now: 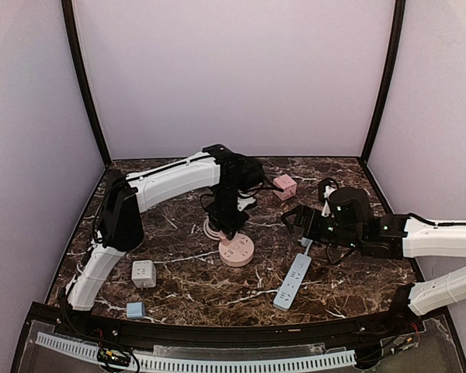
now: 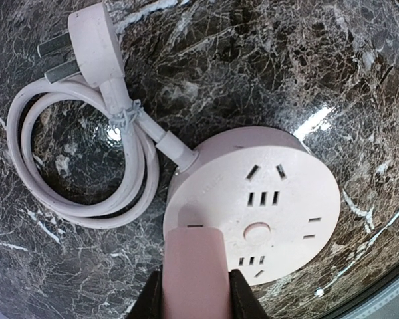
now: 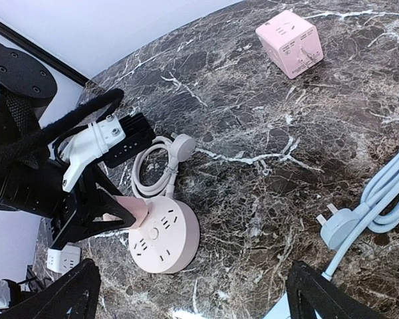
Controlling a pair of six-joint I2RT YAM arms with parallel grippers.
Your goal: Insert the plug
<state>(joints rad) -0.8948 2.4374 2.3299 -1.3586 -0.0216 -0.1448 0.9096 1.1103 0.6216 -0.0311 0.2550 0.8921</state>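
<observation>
At the rim of the round pink plastic socket hub (image 2: 266, 199) on the dark marble surface (image 1: 186, 287), the left hand (image 2: 196, 292) clamps a pink plug (image 2: 194, 262), apparently mid-insertion and needing a straight downward push; the right hand (image 3: 193, 292) gapes empty.

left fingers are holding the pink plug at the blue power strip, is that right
No. The left fingers hold the pink plug at the round pink socket, as the left wrist view shows; the blue power strip lies apart, nearer the right arm.
</observation>
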